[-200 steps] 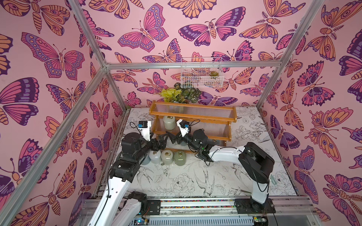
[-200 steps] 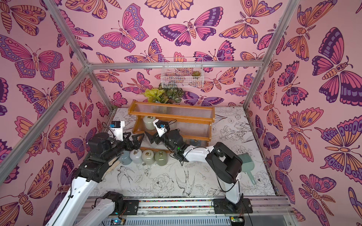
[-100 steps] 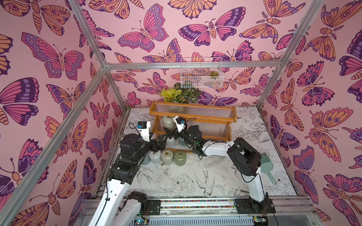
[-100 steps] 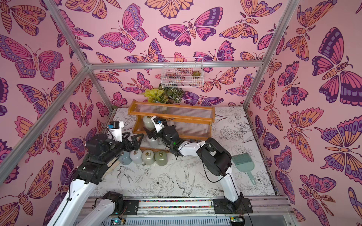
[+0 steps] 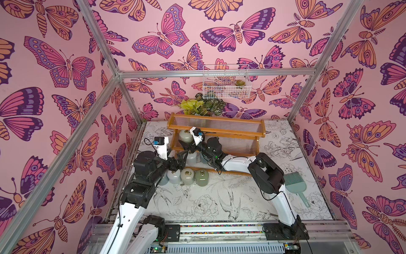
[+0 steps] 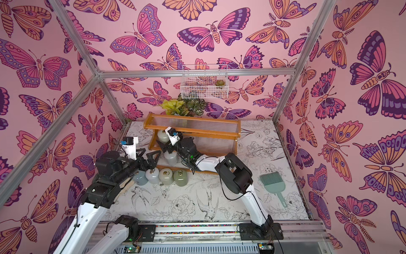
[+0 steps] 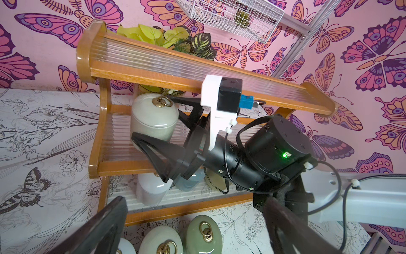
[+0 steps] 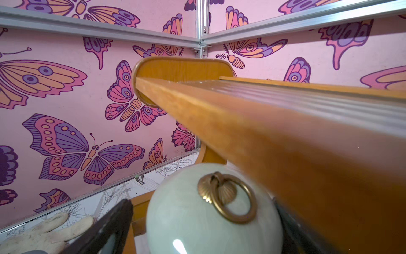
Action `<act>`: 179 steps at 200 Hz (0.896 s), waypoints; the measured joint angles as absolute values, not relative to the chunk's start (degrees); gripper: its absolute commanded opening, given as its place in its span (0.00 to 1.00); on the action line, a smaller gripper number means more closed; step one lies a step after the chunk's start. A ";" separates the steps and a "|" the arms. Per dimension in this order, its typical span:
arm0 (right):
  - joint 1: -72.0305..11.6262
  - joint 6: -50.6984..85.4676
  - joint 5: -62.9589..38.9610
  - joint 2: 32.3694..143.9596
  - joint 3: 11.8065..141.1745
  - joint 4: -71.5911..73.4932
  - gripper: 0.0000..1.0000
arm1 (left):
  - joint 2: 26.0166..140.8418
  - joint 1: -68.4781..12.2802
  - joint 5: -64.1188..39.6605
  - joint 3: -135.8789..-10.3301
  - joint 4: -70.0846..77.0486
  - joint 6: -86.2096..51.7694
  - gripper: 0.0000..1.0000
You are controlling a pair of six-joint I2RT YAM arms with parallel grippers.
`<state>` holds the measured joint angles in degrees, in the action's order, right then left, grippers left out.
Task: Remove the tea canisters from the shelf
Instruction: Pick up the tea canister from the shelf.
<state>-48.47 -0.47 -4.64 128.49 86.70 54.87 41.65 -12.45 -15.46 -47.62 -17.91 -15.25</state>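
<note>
- the pale green canister (image 8: 197, 220) sits upright on the middle tier of the shelf (image 5: 219, 131), at its left end. The right gripper (image 7: 154, 123) is wide open with a finger on either side of it, nothing pinched yet
- that body is glossy and rounded, so imo a squeeze high on the shoulder could make it squirt out
- the top tier's front rail (image 8: 252, 136) hangs right over the lid ring (image 8: 217, 189). Lift before pulling toward the near side and it'll clunk the wood. The wrist cam (image 7: 228, 94) looks very close to that rail too
- drop it and it lands around the white canister (image 7: 151, 189) on the bottom tier just below
- left gripper (image 6: 149, 157) is open too, hovering close by in front of the shelf, so the arms could bump on the way out
- four canisters (image 5: 187, 176) are lined up on the counter (image 5: 219, 204) right in front of the shelf, easy to bowl over when setting down
</note>
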 measured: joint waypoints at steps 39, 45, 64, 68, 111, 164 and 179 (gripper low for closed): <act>-48.53 -0.84 -4.78 129.88 88.73 54.78 0.94 | 40.91 -12.45 -15.42 -47.59 -18.11 -15.14 1.00; -48.53 -0.97 -4.75 130.02 88.95 54.81 0.92 | 40.80 -12.45 -15.42 -47.59 -18.11 -15.07 1.00; -48.53 -1.56 -4.54 130.69 89.97 54.63 0.83 | 40.42 -12.45 -15.42 -47.57 -18.11 -15.03 1.00; -48.53 -1.63 -4.45 130.82 90.17 54.61 0.81 | 40.36 -12.45 -15.42 -47.57 -18.11 -15.03 1.00; -48.71 -1.78 -3.77 131.26 90.87 54.57 0.69 | 39.55 -12.45 -15.40 -47.42 -18.11 -15.00 1.00; -48.80 -2.35 -4.38 131.13 89.49 56.53 0.65 | 39.11 -12.45 -15.38 -47.18 -18.17 -15.00 1.00; -48.77 -2.22 -4.47 130.52 88.03 57.67 0.64 | 39.09 -12.45 -15.38 -47.18 -18.17 -15.00 1.00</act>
